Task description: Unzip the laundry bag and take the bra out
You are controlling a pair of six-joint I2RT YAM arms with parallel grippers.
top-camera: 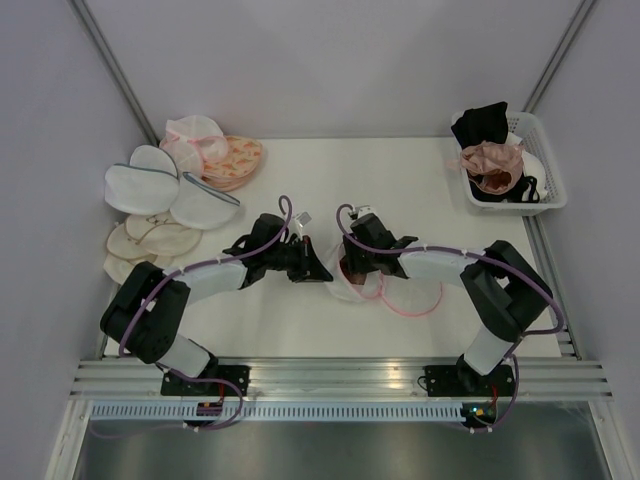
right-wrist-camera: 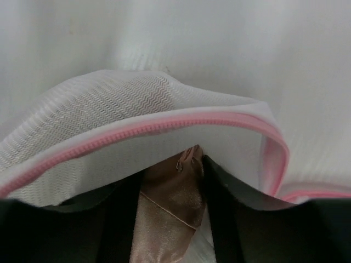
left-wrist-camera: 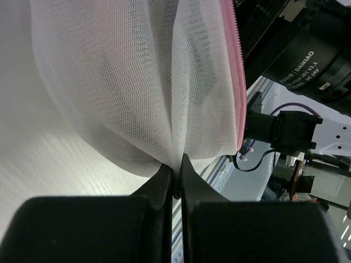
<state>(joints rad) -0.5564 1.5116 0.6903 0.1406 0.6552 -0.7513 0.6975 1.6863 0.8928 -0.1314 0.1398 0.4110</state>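
Note:
The laundry bag [top-camera: 352, 287], white mesh with a pink zipper rim, lies open at the table's middle between both arms. My left gripper [top-camera: 318, 263] is shut on a fold of the bag's mesh [left-wrist-camera: 164, 109]; its fingertips [left-wrist-camera: 176, 167] pinch the fabric, and the pink zipper [left-wrist-camera: 237, 82] runs beside it. My right gripper [top-camera: 353, 266] reaches under the open pink rim [right-wrist-camera: 137, 131] into the bag's mouth. It [right-wrist-camera: 173, 172] is closing on the bra [right-wrist-camera: 173, 205], a peach satin fold mostly hidden in the bag.
White mesh bags with blue-grey trim [top-camera: 145, 185] and an orange-patterned pouch [top-camera: 237, 160] lie at the far left, with beige cups [top-camera: 150, 240] near them. A white basket [top-camera: 545, 170] at the far right holds a black garment [top-camera: 482, 125] and a dusty-pink bra [top-camera: 492, 160].

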